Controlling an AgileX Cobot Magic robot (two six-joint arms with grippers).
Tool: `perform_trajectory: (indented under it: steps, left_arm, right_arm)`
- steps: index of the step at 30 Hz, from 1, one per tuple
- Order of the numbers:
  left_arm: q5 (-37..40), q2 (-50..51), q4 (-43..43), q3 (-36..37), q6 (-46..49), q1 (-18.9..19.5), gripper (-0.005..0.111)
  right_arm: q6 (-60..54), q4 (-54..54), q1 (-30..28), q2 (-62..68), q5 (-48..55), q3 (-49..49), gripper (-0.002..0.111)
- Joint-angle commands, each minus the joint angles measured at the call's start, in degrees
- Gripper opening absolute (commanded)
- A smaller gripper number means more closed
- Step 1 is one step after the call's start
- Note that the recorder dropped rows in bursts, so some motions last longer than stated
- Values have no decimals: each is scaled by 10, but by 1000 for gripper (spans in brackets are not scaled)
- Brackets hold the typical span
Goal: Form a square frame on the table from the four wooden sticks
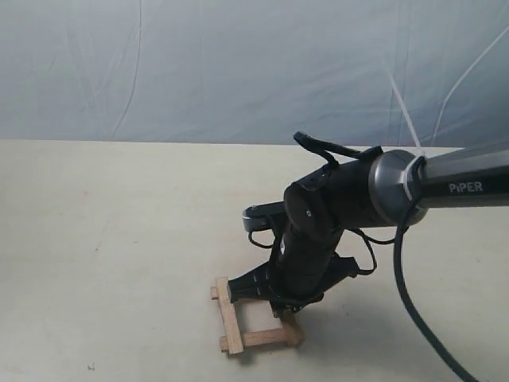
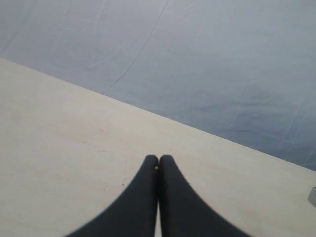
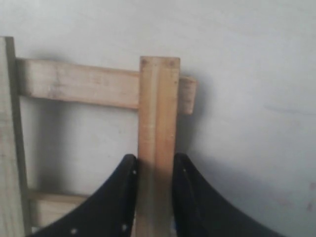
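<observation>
The right hand [image 3: 155, 163] comes down on the square frame [image 1: 256, 318], which lies near the front edge of the bench [image 1: 103, 223], a little right of the middle. Its two fingers are closed only as far as the width of one strip, and they pinch the gripped stick [image 3: 158, 108] by its long edges. I think it is held this way so that the strip stays flat and its end can be steered exactly.

The free end of this stick lies on top of a cross stick [image 3: 79, 84], whose own end sticks out a little beyond it. The long axis of the gripped stick runs straight away from the fingers, at a right angle to the cross stick and parallel to the left stick [image 1: 229, 318]. A second cross stick [image 3: 49, 205] shows beside the finger. Whether the gripped stick rests on it too is hidden by the hand. The square seems to me almost closed.

The left hand [image 2: 158, 163] has its fingers pressed together with nothing between them, above bare bench, probably parked out of the way.
</observation>
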Motion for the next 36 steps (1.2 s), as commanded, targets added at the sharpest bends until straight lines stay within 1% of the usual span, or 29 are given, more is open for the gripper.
perform_trajectory:
  steps: [1, 3, 6, 10, 17, 22, 27, 30, 31, 34, 36]
  left_arm:
    - [-3, -4, 1, 1, 2, -4, 0]
    - [-3, -4, 1, 1, 2, -4, 0]
    - [-1, -4, 1, 1, 2, -4, 0]
    - [-1, -4, 1, 1, 2, -4, 0]
    - [-1, -4, 1, 1, 2, -4, 0]
    - [-1, -4, 1, 1, 2, -4, 0]
    - [-1, -4, 1, 1, 2, -4, 0]
    - [-1, -4, 1, 1, 2, -4, 0]
    - [-1, -4, 1, 1, 2, -4, 0]
    - [-1, -4, 1, 1, 2, -4, 0]
    - [-1, -4, 1, 1, 2, -4, 0]
  right_arm:
    - [2, 6, 4, -5, -10, 1, -1]
    - [7, 6, -5, -6, -5, -19, -1]
    - [36, -5, -23, -1, 32, -93, -1]
    - [120, -86, -33, 50, 122, -209, -1]
    - [121, -83, -39, 152, 193, -350, -1]
    - [116, -69, -40, 193, 220, -396, -1]
    - [110, -46, -40, 199, 216, -401, 0]
    - [101, -33, -40, 199, 220, -401, 10]
    - [99, -30, -40, 199, 221, -401, 17]
    - [77, -24, -40, 199, 223, -401, 31]
    - [72, -24, -42, 195, 223, -401, 31]
